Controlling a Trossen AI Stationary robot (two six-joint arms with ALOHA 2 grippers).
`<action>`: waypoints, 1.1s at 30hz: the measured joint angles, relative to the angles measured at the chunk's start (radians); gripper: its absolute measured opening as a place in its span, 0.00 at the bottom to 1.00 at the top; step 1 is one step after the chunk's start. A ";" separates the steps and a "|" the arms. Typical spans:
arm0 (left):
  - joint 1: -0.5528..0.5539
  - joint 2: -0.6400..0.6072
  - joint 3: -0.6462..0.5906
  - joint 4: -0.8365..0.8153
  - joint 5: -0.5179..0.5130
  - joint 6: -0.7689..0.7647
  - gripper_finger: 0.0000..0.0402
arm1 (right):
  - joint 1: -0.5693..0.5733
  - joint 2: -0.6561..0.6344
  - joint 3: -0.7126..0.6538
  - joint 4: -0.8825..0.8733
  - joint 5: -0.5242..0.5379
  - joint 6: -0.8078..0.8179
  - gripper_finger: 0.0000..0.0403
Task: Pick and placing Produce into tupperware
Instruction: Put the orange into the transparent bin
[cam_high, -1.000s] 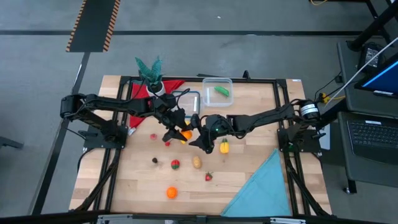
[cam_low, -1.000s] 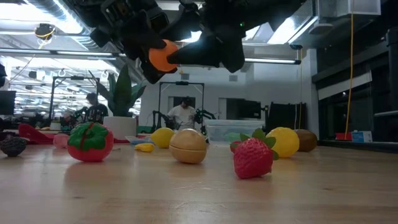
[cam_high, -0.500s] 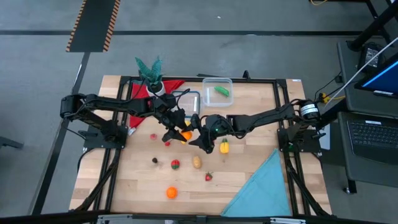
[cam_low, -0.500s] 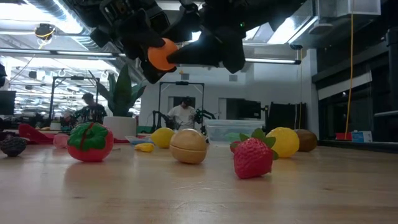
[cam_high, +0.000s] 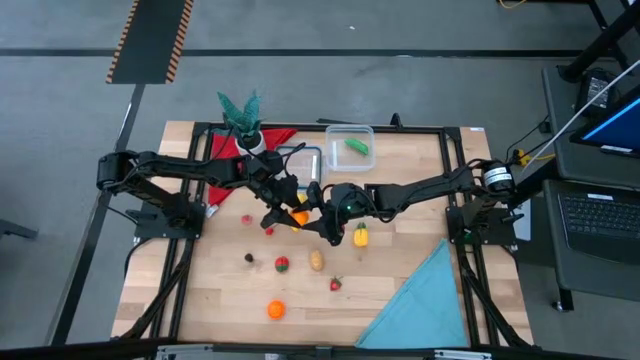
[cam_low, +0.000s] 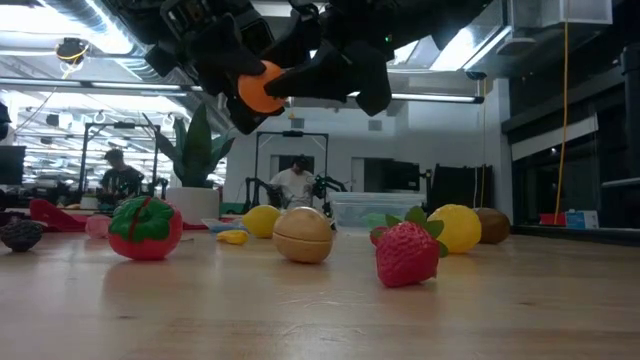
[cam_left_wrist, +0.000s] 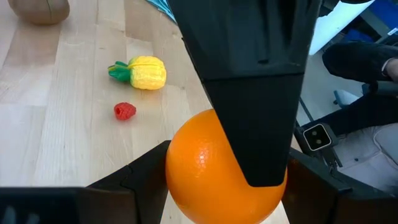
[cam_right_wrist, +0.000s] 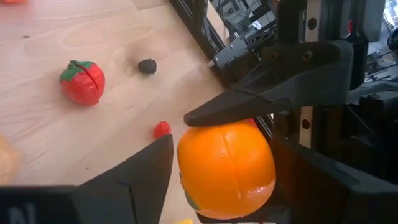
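Observation:
An orange (cam_high: 299, 216) hangs in the air over the middle of the table, with both grippers on it. My left gripper (cam_high: 291, 212) reaches it from the table's left, my right gripper (cam_high: 311, 223) from the right. In the low view the orange (cam_low: 262, 87) sits high above the board. The tupperware (cam_high: 332, 133) stands at the far edge with a green piece (cam_high: 357, 147) inside. More produce rests on the board: a yellow piece (cam_high: 360, 236), a tomato (cam_high: 283, 264), a tan piece (cam_high: 317, 262), a strawberry (cam_high: 336, 284) and a second orange (cam_high: 276, 310). My left gripper pinches the orange between its two fingers, on two opposite sides (cam_left_wrist: 177, 177). It comes from the table's left, slanting downward. The orange is lifted clear of the table. My right gripper has its two fingers on the orange's other two sides (cam_right_wrist: 186, 171). It comes from the table's right, slanting downward, its fingers (cam_left_wrist: 255, 93) crossing those of the left gripper.
A teal cloth (cam_high: 420, 300) lies at the near right corner. A potted plant (cam_high: 240, 115), a red cloth (cam_high: 275, 138) and a flat clear square with a blue rim (cam_high: 300, 160) sit at the far left. People (cam_low: 295, 180) are in the room behind.
My right gripper's fingers have closed in on the orange while both arms kept still. The orange has stayed where it was, held up by my left gripper.

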 joint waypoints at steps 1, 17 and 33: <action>0.000 0.000 0.000 0.002 0.008 0.000 0.60 | 0.000 0.000 0.000 0.000 -0.001 0.000 0.66; 0.000 0.000 -0.002 0.048 0.068 -0.066 0.60 | 0.000 -0.002 0.001 0.001 -0.004 -0.005 0.66; 0.000 0.000 -0.002 0.055 0.075 -0.076 0.60 | 0.000 -0.001 0.000 0.013 0.000 -0.004 0.53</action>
